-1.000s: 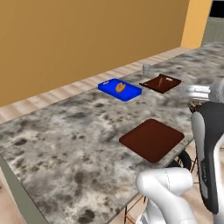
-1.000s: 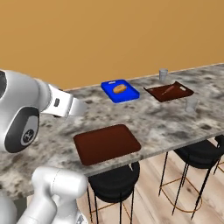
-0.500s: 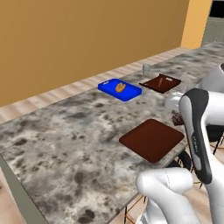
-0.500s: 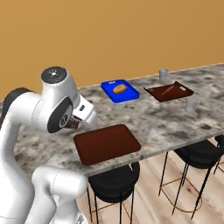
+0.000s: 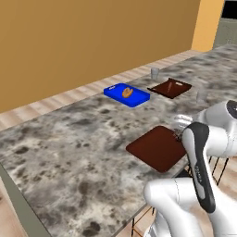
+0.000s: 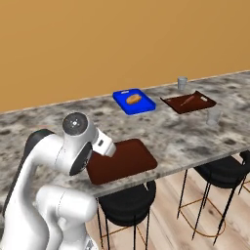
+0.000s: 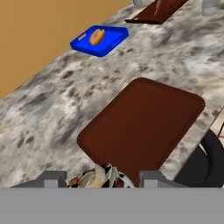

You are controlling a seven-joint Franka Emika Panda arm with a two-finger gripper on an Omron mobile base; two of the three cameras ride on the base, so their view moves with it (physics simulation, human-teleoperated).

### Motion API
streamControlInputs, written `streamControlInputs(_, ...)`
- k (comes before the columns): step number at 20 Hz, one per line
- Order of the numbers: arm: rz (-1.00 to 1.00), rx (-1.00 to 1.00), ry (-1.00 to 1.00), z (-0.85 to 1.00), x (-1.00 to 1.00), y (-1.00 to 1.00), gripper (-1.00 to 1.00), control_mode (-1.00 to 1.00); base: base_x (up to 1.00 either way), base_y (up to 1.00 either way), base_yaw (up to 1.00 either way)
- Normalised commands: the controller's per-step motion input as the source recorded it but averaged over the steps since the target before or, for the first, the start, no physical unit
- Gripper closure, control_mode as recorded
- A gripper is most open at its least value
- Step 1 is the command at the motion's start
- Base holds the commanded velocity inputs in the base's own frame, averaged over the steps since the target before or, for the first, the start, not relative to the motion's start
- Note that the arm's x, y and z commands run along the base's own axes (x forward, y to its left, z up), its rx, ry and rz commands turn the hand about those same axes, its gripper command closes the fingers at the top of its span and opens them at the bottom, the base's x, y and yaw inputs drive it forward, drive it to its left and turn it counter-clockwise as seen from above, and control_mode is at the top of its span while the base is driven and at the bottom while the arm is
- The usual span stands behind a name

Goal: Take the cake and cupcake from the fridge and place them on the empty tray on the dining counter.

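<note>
- In your hand view the cake (image 7: 98,178) sits at 6 o'clock, pinched between the two tips of the gripper (image 7: 99,181); only its pale and dark top edge shows.
- The tray (image 7: 142,124), dark reddish-brown and bare, lies just beyond the cake toward 12 o'clock, near the edge of the dining counter (image 7: 52,109).
- A blue tray (image 7: 99,40) holding an orange item (image 7: 96,36) lies at 11 o'clock, well apart.
- A second brown tray (image 6: 189,102) lies farther along the counter, with one glass (image 6: 182,83) behind it and another (image 6: 213,116) before it.
- Black stools (image 6: 128,204) stand under the counter edge.
</note>
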Motion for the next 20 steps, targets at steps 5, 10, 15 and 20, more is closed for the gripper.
streamControlInputs(5,0.0,0.0,0.01,-0.25,0.79,0.0,1.0,-1.0,0.0,0.0,0.0)
streamControlInputs(10,0.0,0.0,0.21,-0.22,0.49,0.0,1.0,-1.0,0.0,0.0,0.0)
streamControlInputs(15,0.0,0.01,0.09,-0.45,0.3,-0.02,1.0,-1.0,0.0,0.0,0.0)
streamControlInputs(20,0.0,0.04,0.0,-0.38,0.2,-0.02,1.0,-1.0,0.0,0.0,0.0)
